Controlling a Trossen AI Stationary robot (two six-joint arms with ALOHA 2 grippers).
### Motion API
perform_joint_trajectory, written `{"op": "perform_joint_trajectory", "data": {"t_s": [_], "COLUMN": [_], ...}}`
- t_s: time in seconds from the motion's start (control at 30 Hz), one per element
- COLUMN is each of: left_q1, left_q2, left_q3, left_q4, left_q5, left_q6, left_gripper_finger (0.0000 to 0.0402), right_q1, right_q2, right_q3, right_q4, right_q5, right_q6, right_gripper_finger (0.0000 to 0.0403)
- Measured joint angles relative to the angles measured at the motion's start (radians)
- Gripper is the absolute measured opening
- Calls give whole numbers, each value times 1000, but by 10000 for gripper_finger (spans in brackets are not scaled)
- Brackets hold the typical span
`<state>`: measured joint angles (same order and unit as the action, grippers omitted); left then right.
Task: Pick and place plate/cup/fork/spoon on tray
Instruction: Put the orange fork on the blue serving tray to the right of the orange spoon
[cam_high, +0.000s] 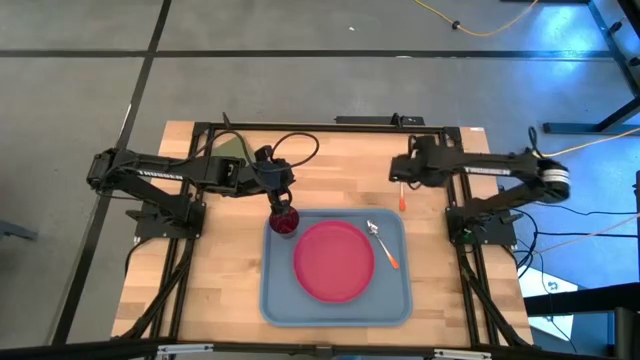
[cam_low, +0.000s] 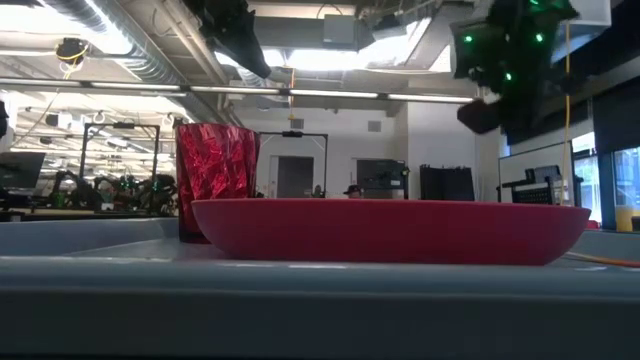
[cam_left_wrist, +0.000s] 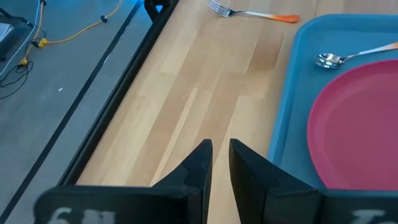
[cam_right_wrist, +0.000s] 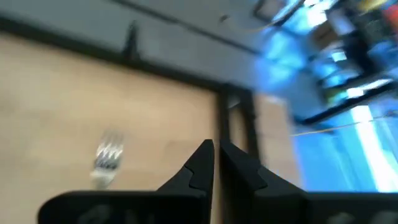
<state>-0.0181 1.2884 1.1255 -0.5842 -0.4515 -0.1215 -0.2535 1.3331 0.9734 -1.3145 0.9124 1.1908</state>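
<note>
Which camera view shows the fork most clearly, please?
The left wrist view shows the fork best: tines and orange handle are sharp, lying on the bare wood outside the tray. The high view shows only its small orange handle near the right gripper. The right wrist view shows blurred tines. The low view does not show it.

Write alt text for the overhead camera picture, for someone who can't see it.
Seen from above, a blue tray on a wooden table holds a pink-red plate, a dark red cup at one corner and a spoon beside the plate. A fork lies on the table past the tray, near the right tool. The left tool is by the cup.
</note>
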Motion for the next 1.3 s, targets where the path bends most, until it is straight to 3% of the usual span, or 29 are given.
{"op": "perform_joint_trajectory", "data": {"t_s": [0.17, 0.3, 0.4, 0.63, 0.83, 1.0, 1.3], "left_q1": [0, 0, 3, -4, -4, -4, -4], "left_q2": [0, 0, 0, 0, 0, 0, 0], "left_q3": [0, 0, 0, 0, 1, 1, 1], "left_q4": [0, 2, 2, 3, 79, 80, 77], "left_q5": [-1, -57, -63, -38, 17, 16, 16], "left_q6": [8, 291, 405, 391, 173, 149, 149], "left_gripper_finger": [47, 47, 47, 47, 47, 47, 47], "right_q1": [-24, -66, -91, -97, -97, -199, -507], "right_q2": [-83, -107, -112, -113, -113, -113, -112], "right_q3": [-201, -262, -254, -183, -170, -170, -171], "right_q4": [431, 725, 835, 885, 884, 780, 774], "right_q5": [-173, -301, -369, -383, -386, -360, -821], "right_q6": [-321, -562, -665, -832, -828, -785, -857], "right_gripper_finger": [28, 28, 28, 28, 28, 28, 28]}}
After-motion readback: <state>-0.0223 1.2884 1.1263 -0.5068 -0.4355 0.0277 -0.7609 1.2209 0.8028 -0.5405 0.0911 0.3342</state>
